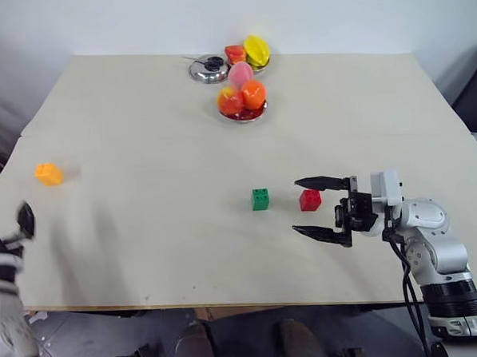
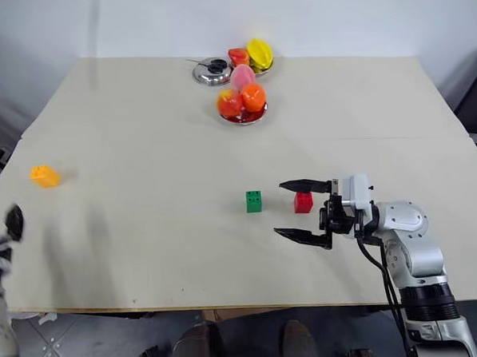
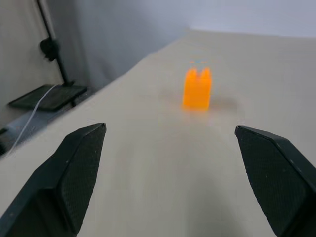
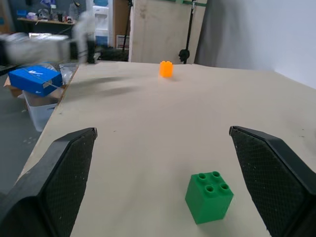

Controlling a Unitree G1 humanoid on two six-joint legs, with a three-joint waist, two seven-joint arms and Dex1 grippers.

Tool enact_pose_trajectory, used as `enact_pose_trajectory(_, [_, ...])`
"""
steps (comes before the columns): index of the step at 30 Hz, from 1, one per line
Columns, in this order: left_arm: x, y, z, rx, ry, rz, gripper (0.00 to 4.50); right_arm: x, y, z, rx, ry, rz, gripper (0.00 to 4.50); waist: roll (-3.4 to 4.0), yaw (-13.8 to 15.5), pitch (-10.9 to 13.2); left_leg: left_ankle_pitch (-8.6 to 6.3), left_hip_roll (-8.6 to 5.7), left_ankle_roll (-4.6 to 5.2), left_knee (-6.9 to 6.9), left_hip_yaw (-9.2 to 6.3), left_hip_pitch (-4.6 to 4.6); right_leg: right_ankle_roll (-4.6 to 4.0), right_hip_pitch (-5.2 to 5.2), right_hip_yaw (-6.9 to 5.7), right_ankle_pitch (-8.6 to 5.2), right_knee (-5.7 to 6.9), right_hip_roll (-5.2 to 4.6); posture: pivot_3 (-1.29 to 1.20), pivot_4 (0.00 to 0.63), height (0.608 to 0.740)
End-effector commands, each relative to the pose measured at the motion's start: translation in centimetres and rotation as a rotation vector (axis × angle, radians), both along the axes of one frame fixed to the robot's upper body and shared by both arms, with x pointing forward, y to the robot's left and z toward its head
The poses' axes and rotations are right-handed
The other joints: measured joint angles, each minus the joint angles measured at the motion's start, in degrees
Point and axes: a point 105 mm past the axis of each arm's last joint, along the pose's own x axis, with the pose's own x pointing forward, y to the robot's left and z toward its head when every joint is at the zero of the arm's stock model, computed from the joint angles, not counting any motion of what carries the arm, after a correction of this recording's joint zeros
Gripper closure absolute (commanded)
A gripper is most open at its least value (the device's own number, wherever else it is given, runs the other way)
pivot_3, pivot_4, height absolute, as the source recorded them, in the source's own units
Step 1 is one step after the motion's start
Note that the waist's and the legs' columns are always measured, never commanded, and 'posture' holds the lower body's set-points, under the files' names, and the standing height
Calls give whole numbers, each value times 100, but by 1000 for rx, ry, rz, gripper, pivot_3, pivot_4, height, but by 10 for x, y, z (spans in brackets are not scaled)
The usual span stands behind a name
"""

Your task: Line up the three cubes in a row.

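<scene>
We see the right arm reaching in from the near right corner of the tabletop, its forearm bent so that the right end effector lies about level and points left. Its two black fingers are spread wide with nothing between them. The red cube sits on the tabletop, well below the level of the fingers, and does not touch them. The green cube stands a little to the left of the red one, apart from it, studs up.

At the near left edge, the left end effector is also level and wide open, holding nothing. It points toward the orange-yellow cube, which stands alone near the left edge, well apart from the other two.

At the far side sit a plate of toy fruits and a small metal dish.
</scene>
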Motion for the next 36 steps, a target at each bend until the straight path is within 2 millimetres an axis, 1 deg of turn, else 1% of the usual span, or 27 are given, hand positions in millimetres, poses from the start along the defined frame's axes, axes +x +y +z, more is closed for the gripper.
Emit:
enact_pose_trajectory(1, [29, 11, 0, -27, 85, -26, 67, -2, 2, 5, -1, -41, -3, 0, 4, -34, -1, -3, -1, -2, 1, 6, 1, 0, -1, 0, 0, -1, 0, 0, 150, 740])
enact_pose_trajectory(3, [48, 12, 8, -21, 102, -60, 67, -2, 3, 4, -3, -41, -3, 0, 4, -44, -1, -4, 0, -5, -4, 13, 1, -2, -9, 0, -1, -1, 1, 0, 150, 740])
enact_pose_trajectory(4, [56, 13, 8, -29, 119, -72, 67, -3, 4, 5, -4, -44, -3, 0, 4, -48, -1, -3, 1, -6, -7, 15, 1, -4, -14, -1, -2, -1, 2, 0, 150, 740])
enact_pose_trajectory(8, [80, 14, 11, -12, 183, -99, 67, -3, 4, 6, 0, -51, -20, 0, 3, -35, 0, -7, 10, -15, -14, 35, -4, -6, -40, -22, -4, -3, 4, 0, 150, 740])
enact_pose_trajectory(12, [91, 21, 10, -22, 220, -62, 67, -5, 2, 6, 2, -50, -42, 0, 2, -29, 0, -12, 17, -19, -13, 58, -7, -6, -59, -26, -4, 3, 2, 0, 150, 740])
enact_pose_trajectory(16, [99, 12, 2, -46, 263, -120, 67, -6, 0, 6, 8, -53, -72, 0, 0, -17, 1, -13, 21, -19, -13, 84, -10, -6, -89, -26, -4, 26, -2, 0, 150, 740])
enact_pose_trajectory(18, [100, 11, -1, -43, 282, -122, 67, -7, 0, 6, 10, -56, -80, 0, 0, -29, 1, -13, 25, -19, -8, 97, -10, -6, -102, -26, -4, 42, -3, 0, 150, 740])
enact_pose_trajectory(21, [99, 14, -1, -39, 281, -109, 632, -7, 0, 7, 15, -64, -91, 0, 0, -29, 1, -13, 28, -19, -6, 100, -9, -7, -106, -26, -4, 47, -2, 0, 150, 740])
enact_pose_trajectory(24, [98, 14, 4, -38, 255, -121, 1545, -6, -1, 9, 23, -80, -109, 0, 0, -23, 1, -13, 28, -19, -4, 101, -9, -7, -106, -26, -4, 48, -3, 0, 150, 740])
enact_pose_trajectory(26, [102, 5, 16, -54, 171, -216, 2203, -5, -3, 12, 33, -86, -126, 0, 0, -21, 1, -13, 28, -19, -5, 101, -9, -7, -106, -26, -4, 48, -3, 0, 150, 740])
enact_pose_trajectory(27, [104, -7, 20, -30, 160, -313, 2461, -5, -7, 11, 25, -84, -135, 0, -1, -20, 1, -13, 28, -19, -5, 102, -9, -7, -107, -26, -4, 48, -3, 0, 150, 740])
enact_pose_trajectory(29, [107, -48, 26, 86, 176, -629, 2954, -5, -16, 9, -8, -79, -156, 0, 0, 9, 2, -13, 28, -19, -5, 103, -10, -7, -106, -26, -4, 48, -3, 0, 150, 740])
enact_pose_trajectory(31, [102, -87, 28, 193, 203, -902, 2954, -5, -25, 9, -36, -74, -176, 0, 0, 62, 2, -14, 28, -20, -5, 109, -10, -8, -106, -26, -5, 47, -4, 0, 150, 740])
enact_pose_trajectory(32, [99, -106, 32, 235, 180, -1016, 2954, -4, -29, 10, -45, -75, -186, 0, 0, 80, 2, -15, 28, -21, -5, 109, -10, -9, -106, -26, -5, 46, -4, 0, 150, 740])
enact_pose_trajectory(35, [88, -156, 35, 370, 155, -1296, 2954, -4, -41, 12, -74, -74, -216, 0, 1, 113, 2, -15, 29, -21, -3, 110, -8, -9, -106, -24, -5, 49, -3, 0, 150, 740])
enact_pose_trajectory(36, [83, -181, 27, 458, 185, -1424, 2954, -5, -49, 12, -91, -70, -239, 0, 0, 119, 2, -15, 30, -21, -2, 110, -8, -9, -106, -24, -5, 50, -3, 0, 150, 740])
